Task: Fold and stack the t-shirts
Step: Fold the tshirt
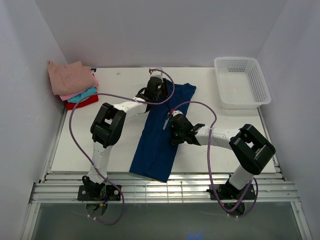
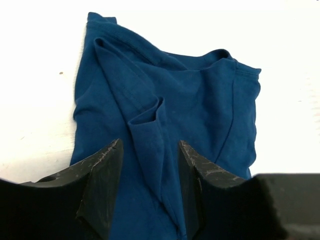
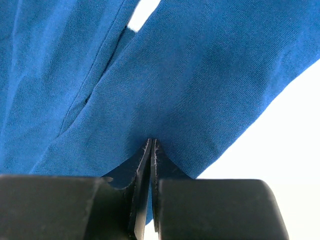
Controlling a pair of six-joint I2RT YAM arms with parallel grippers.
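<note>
Bright, even, diffuse light; sharp from above, harsher exposure at the wrists.

In the top view the white table [image 1: 210,85] and walls are evenly lit, with only faint shadows under the arms, and everything is in focus. In the left wrist view the table blows out to near-pure white around the navy tee [image 2: 190,100], whose folds carry soft shading; the near fingers [image 2: 100,185] are dark and slightly blurred. The right wrist view shows crisp fabric weave, with overexposed white at its right edge.
</note>
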